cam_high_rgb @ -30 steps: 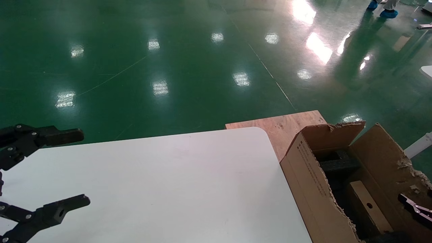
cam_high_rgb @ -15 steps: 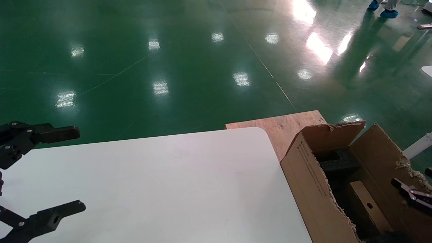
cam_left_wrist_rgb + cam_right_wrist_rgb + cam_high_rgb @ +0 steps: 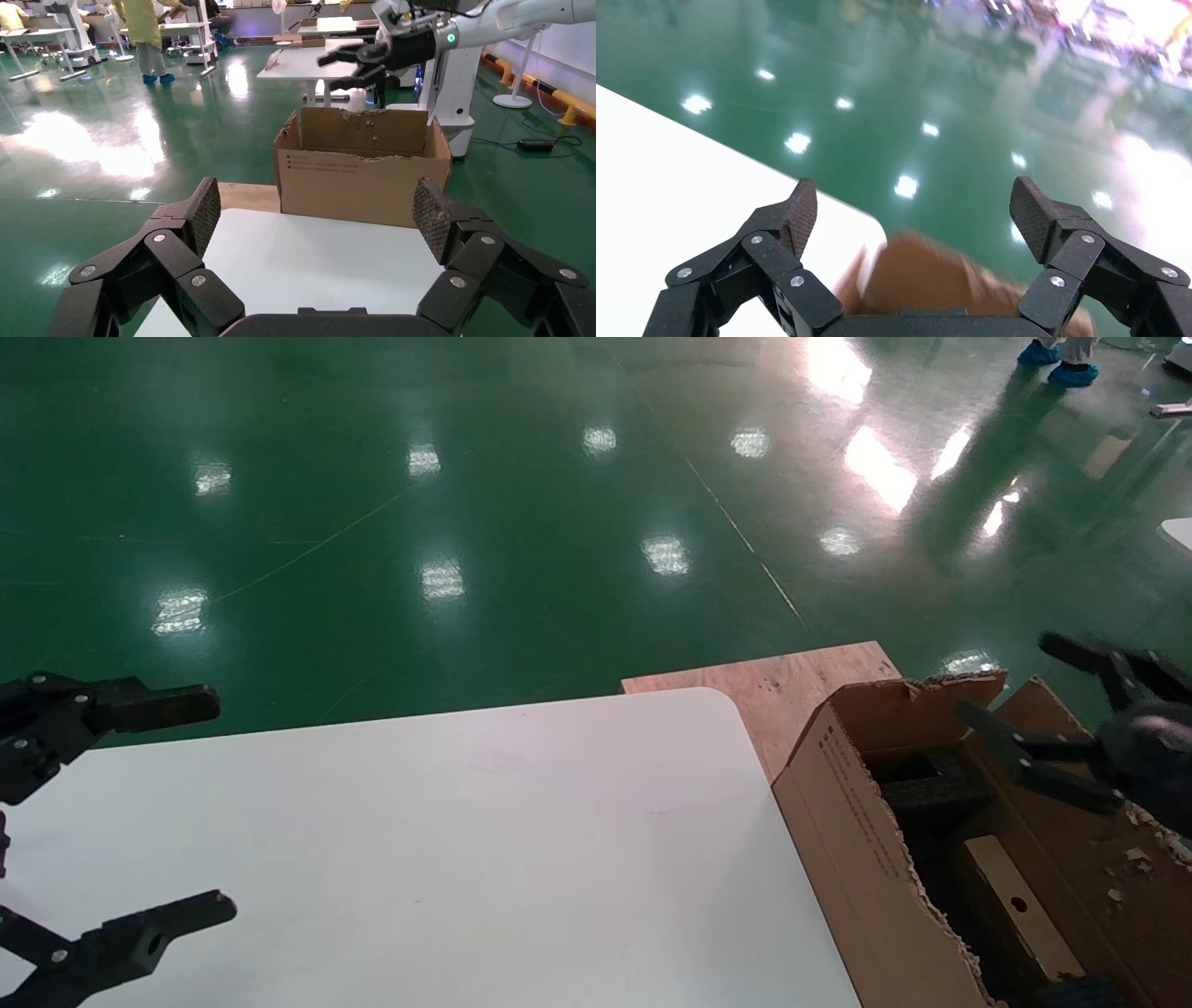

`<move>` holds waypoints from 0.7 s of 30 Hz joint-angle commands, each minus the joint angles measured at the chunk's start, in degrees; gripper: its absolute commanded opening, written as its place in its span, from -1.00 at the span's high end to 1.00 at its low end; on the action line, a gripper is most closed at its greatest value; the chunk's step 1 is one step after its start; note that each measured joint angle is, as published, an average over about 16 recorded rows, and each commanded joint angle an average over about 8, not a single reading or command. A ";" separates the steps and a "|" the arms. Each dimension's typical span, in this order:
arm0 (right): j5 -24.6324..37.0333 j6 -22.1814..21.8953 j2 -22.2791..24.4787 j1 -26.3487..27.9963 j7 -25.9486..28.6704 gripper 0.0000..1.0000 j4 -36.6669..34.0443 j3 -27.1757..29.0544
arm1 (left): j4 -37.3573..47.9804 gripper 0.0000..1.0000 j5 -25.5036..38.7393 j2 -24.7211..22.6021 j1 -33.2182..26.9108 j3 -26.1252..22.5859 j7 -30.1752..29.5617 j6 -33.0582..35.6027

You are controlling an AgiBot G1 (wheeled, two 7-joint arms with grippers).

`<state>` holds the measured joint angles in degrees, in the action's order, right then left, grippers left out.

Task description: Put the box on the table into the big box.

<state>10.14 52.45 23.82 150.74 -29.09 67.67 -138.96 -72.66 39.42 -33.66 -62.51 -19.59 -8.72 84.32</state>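
The box [image 3: 1001,877], flat light-brown cardboard with a round hole, leans on edge inside the big box [image 3: 857,840], a torn brown carton off the table's right end. My right gripper [image 3: 1006,677] hovers open and empty above the carton's far rim, clear of the box. The right wrist view shows its open gripper [image 3: 914,202] over a blurred brown carton [image 3: 926,281]. My left gripper [image 3: 222,803] stays open over the white table [image 3: 466,840] at its left end, with nothing between its fingers. From the left wrist, the gripper [image 3: 318,210] faces the big box [image 3: 362,179] across the table [image 3: 316,260].
A plywood board [image 3: 782,682] lies behind the table's rounded corner. Black foam [image 3: 931,794] fills the carton's far end beside the box. Green glossy floor surrounds everything. Other tables and people [image 3: 151,35] stand far off.
My right gripper has risen from low at the carton's near right side to above its far rim. The left gripper drifted slightly left, then held still. The box stayed in the carton.
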 commanded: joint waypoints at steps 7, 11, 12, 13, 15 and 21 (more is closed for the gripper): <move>1.00 -5.43 -0.76 -2.28 0.16 -1.00 10.28 3.59 | 0.01 -1.00 -0.01 0.01 0.01 0.00 0.01 -0.02; 1.01 -4.57 -0.69 -2.16 0.27 -1.00 8.49 3.34 | 0.01 -1.00 -0.01 0.01 0.01 0.00 0.00 -0.01; 1.06 -4.35 -0.79 -2.29 0.36 -1.00 8.23 3.51 | 0.01 -1.00 -0.01 0.01 0.01 0.00 0.00 -0.01; 1.18 -4.05 -1.03 -2.64 0.54 -1.00 8.01 3.99 | 0.01 -1.00 -0.01 0.01 0.01 0.00 0.01 -0.01; 1.62 -3.32 -1.87 -3.87 1.13 -1.00 7.68 5.68 | 0.01 -1.00 -0.01 0.00 0.01 0.00 0.01 -0.01; 4.30 -0.22 -6.93 -11.45 4.54 -1.00 7.79 16.11 | 0.02 -1.00 -0.01 0.00 0.00 0.00 0.01 -0.01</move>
<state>14.51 52.31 16.77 139.10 -24.46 75.45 -122.60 -72.64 39.41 -33.66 -62.50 -19.59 -8.71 84.31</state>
